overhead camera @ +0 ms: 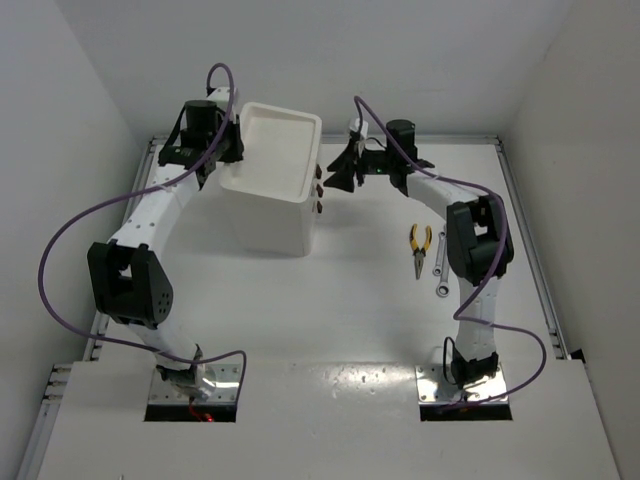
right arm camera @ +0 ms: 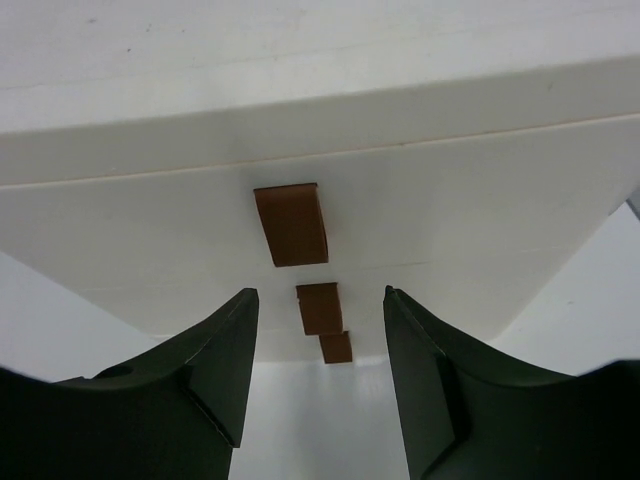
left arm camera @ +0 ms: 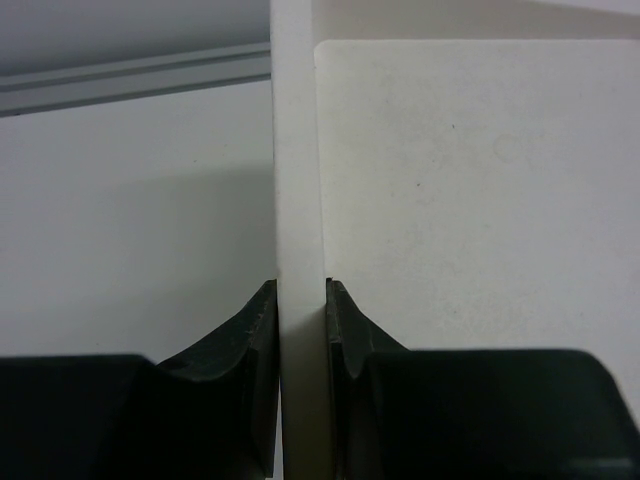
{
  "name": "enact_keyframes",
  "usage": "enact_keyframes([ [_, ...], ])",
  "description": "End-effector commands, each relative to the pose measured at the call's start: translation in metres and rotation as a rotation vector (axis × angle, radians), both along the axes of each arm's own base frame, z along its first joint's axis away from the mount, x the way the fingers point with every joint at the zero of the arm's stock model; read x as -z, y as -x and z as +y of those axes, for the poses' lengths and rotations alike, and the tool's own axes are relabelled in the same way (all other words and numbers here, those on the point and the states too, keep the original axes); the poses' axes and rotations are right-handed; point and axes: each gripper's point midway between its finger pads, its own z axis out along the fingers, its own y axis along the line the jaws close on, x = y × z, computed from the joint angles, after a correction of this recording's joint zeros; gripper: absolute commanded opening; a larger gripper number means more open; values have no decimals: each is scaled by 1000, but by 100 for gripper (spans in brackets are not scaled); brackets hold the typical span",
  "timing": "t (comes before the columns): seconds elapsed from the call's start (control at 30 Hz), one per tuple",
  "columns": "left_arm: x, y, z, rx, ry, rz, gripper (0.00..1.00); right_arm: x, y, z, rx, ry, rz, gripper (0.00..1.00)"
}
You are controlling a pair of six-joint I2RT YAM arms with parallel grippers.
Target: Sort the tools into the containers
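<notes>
The white drawer unit (overhead camera: 268,205) stands at the back centre, its shallow tray top empty. My left gripper (overhead camera: 232,150) is shut on the tray's left rim (left arm camera: 297,150); in the left wrist view the gripper (left arm camera: 300,290) has one finger on each side of the rim. My right gripper (overhead camera: 335,172) is open, just right of the dark red-brown drawer knobs (overhead camera: 317,188). In the right wrist view the gripper (right arm camera: 320,295) frames the lower knobs (right arm camera: 320,307) without touching them. Yellow-handled pliers (overhead camera: 420,245) and two silver wrenches (overhead camera: 438,255) lie on the table at right. The screwdrivers are out of view.
White walls enclose the table on the left, back and right. A metal rail (left arm camera: 130,80) runs along the table's back edge behind the unit. My right arm's elbow (overhead camera: 478,240) hangs just right of the pliers and wrenches.
</notes>
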Motion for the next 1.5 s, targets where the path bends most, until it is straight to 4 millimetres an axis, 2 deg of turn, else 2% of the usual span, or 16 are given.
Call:
enact_keyframes([
  [0.0,88,38,-32,136,67,313,0,-33,-12,4,-42,-40,-167,54],
  [0.17,88,38,-33,144,72,314,0,-43,-9,10,-55,-60,-154,55],
  [0.3,88,38,-33,144,72,314,0,-51,-8,24,-91,-80,-159,55],
  [0.57,88,38,-32,135,66,313,0,-49,1,49,-133,-94,-141,55],
  [0.67,92,39,-30,127,60,321,0,-49,1,53,-121,-90,-143,40],
  [0.7,92,39,-30,122,67,324,0,-49,0,53,-112,-88,-144,29],
  [0.77,95,41,-30,121,66,333,0,-47,-1,52,-103,-83,-136,15],
  [0.8,96,41,-28,114,61,332,0,-46,-1,52,-103,-80,-127,4],
  [0.93,96,39,-21,75,67,334,0,-44,6,49,-94,-70,-105,0],
  [0.97,100,40,-20,59,70,345,0,-52,4,42,-72,-75,-118,0],
  [1.03,94,39,-19,48,74,326,0,-50,7,35,-52,-63,-114,0],
  [1.2,93,34,-8,10,75,316,0,-56,-3,-10,25,-22,-120,0],
  [1.27,89,35,-8,10,76,307,0,-46,-4,-23,44,-5,-107,0],
  [1.3,89,35,-8,10,76,307,0,-51,-4,-29,51,0,-118,0],
  [1.37,85,35,-6,-6,79,299,0,-45,-5,-46,78,20,-91,0],
  [1.47,85,33,3,-39,64,295,0,-36,-3,-69,105,56,-68,0],
])
